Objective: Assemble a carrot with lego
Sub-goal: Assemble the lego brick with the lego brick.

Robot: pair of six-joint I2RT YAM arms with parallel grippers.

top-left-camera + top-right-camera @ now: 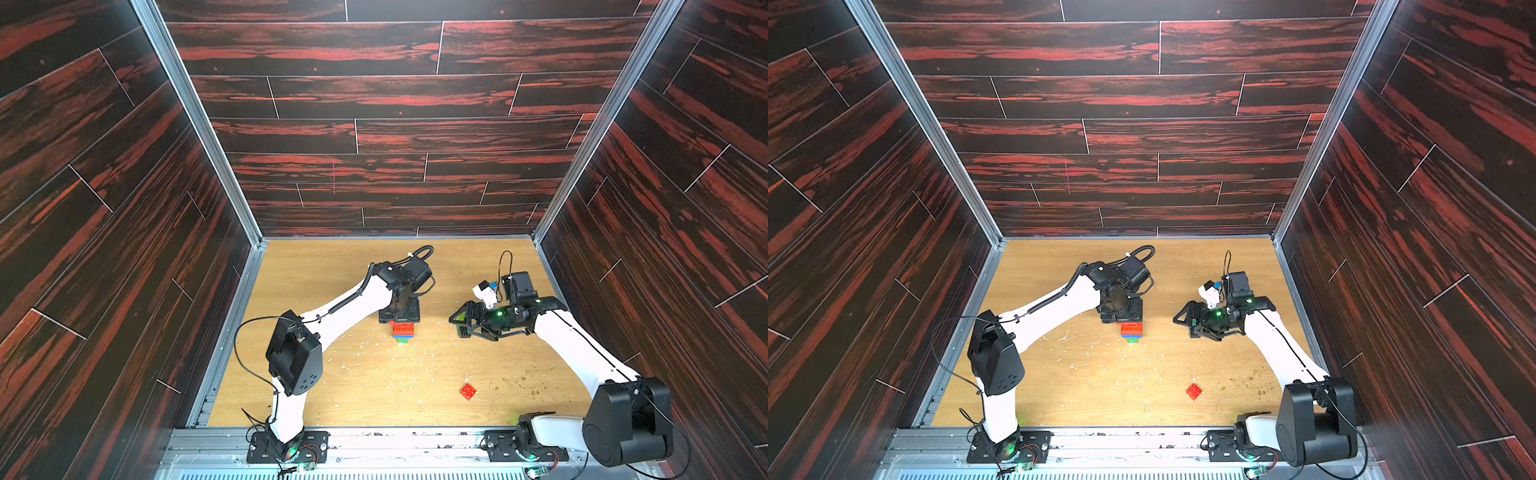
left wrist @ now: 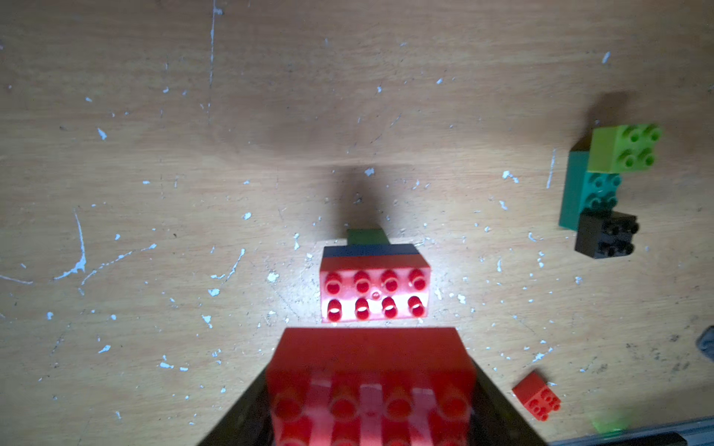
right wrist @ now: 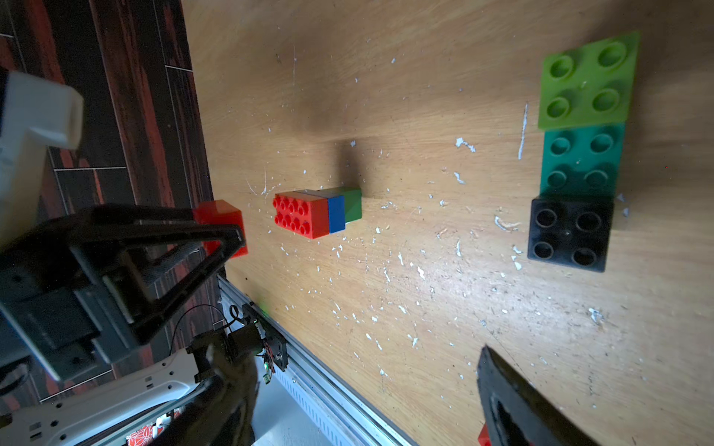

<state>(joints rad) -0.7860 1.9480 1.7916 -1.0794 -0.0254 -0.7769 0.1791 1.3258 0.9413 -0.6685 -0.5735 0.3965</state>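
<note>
The part-built carrot [image 1: 402,331] stands upright on the table: a long red brick [image 2: 374,293], then blue [image 3: 336,213], then a green tip [image 3: 352,204]. My left gripper [image 2: 371,386] is shut on another long red brick [image 2: 371,359], held a short gap from the stack's studs and also seen from the right wrist [image 3: 222,220]. My right gripper [image 3: 367,409] stands open and empty above a joined lime [image 3: 587,81], teal [image 3: 581,160] and black [image 3: 570,231] piece. A small red square brick [image 1: 468,391] lies loose near the front.
Dark wood-patterned walls close in the wooden table [image 1: 340,395] on three sides. A metal rail [image 1: 374,440] with both arm bases runs along the front edge. White and greenish specks litter the tabletop.
</note>
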